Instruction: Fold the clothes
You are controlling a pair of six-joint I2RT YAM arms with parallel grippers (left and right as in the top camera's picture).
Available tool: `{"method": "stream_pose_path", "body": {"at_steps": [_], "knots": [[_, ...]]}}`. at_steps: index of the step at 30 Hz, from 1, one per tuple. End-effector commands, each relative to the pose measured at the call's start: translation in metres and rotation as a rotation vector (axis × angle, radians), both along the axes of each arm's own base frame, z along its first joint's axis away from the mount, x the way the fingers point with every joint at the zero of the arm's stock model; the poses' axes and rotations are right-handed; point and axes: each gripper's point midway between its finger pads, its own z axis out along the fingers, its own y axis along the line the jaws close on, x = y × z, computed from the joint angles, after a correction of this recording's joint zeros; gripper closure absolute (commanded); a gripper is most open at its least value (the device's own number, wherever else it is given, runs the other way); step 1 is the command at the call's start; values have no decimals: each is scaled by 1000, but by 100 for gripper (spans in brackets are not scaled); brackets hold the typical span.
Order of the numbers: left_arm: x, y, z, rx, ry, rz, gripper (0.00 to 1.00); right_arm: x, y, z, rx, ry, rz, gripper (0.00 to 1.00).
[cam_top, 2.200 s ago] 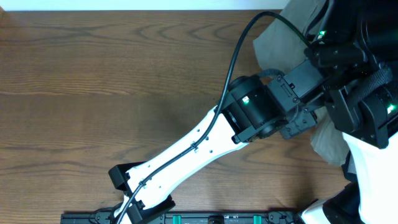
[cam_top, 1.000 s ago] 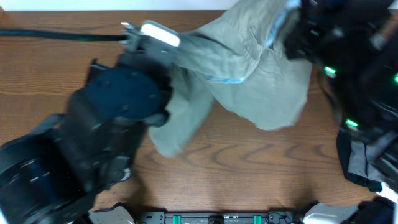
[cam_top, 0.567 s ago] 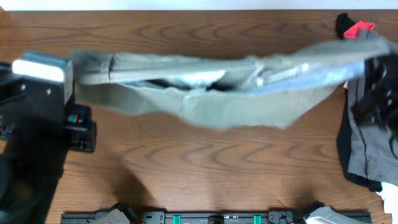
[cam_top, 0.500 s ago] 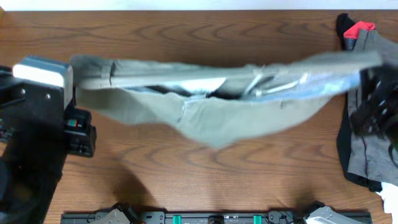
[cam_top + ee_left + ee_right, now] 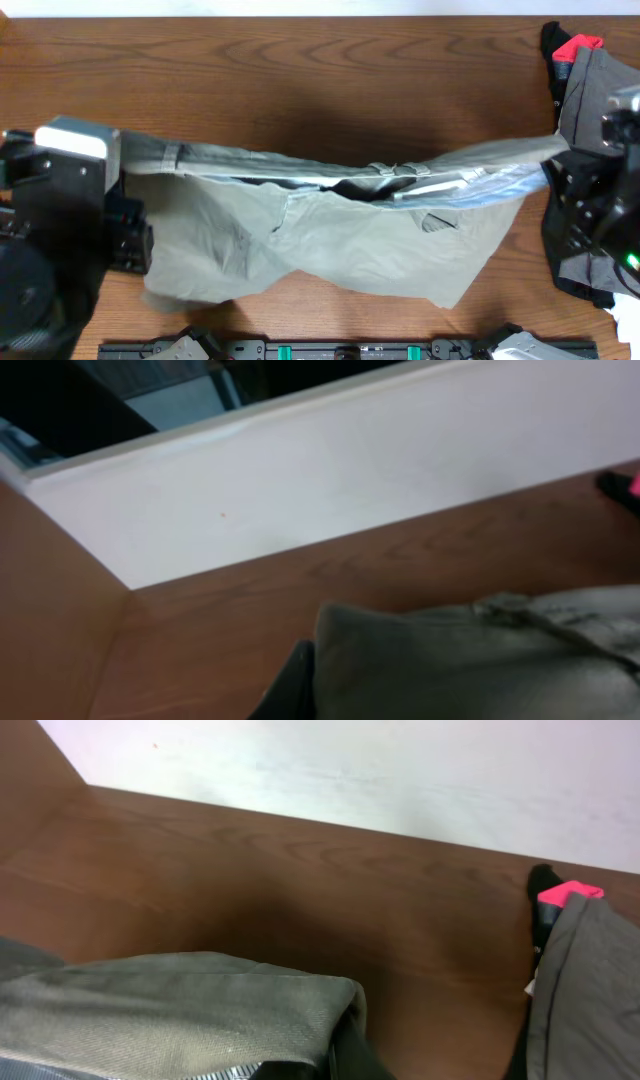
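Lower than half a second ago, the shorts (image 5: pixel 330 225) span the table (image 5: pixel 300 70), legs trailing near. Our left gripper (image 5: pixel 122 165) and right gripper (image 5: pixel 556 168) each clamp a waistband end; we should keep it taut while laying it flat.

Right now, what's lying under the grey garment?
Black cloth pokes out left of the grey garment, with a red patch at top; the rest is covered.

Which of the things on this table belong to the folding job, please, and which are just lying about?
Part of the job:
khaki shorts, stretched wide across the table

Just lying about:
dark grey garment, at the right edge
black and red cloth, far right corner
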Motion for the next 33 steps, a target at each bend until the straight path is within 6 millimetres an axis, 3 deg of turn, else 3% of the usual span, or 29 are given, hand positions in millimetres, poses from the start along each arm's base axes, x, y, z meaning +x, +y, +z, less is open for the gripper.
{"method": "stream_pose_path", "body": {"at_steps": [1, 4, 6, 9, 12, 14, 15, 17, 18, 20, 21, 22, 27, 33], "knots": [[29, -18, 0, 74, 0, 62, 94, 39, 5, -22, -62, 80, -73, 97], [64, -36, -12, 127, 40, 115, 94, 77, 13, -48, -113, 169, -112, 99], [96, -43, -30, 155, 103, 158, 94, 105, 15, -68, -143, 232, -147, 99], [155, -57, -74, 140, 250, 125, 94, 156, 16, -100, -143, 302, -189, 99], [224, -55, -122, 101, 359, 120, 93, 204, 12, -124, -130, 319, -207, 97], [273, -46, -154, 85, 390, 123, 89, 247, 2, -143, -142, 302, -230, 86], [300, -37, -168, 75, 384, 144, 75, 266, -3, -150, -143, 282, -241, 75], [341, -16, -193, 62, 370, 201, 47, 306, -9, -164, -122, 237, -233, 41], [350, -3, -206, 11, 388, 239, 44, 316, -14, -172, -115, 240, -239, 35], [349, 13, -221, -55, 450, 251, 39, 320, -23, -190, -94, 294, -236, 29], [344, 24, -226, -58, 480, 269, 14, 314, -35, -199, -94, 342, -251, 28], [338, 35, -227, -52, 498, 291, 2, 310, -42, -202, -97, 367, -263, 28], [294, 77, -217, -52, 585, 369, 2, 272, -60, -209, -85, 501, -234, 28], [244, 80, -191, -108, 630, 345, 2, 229, -51, -210, -73, 627, -154, 33]]}}
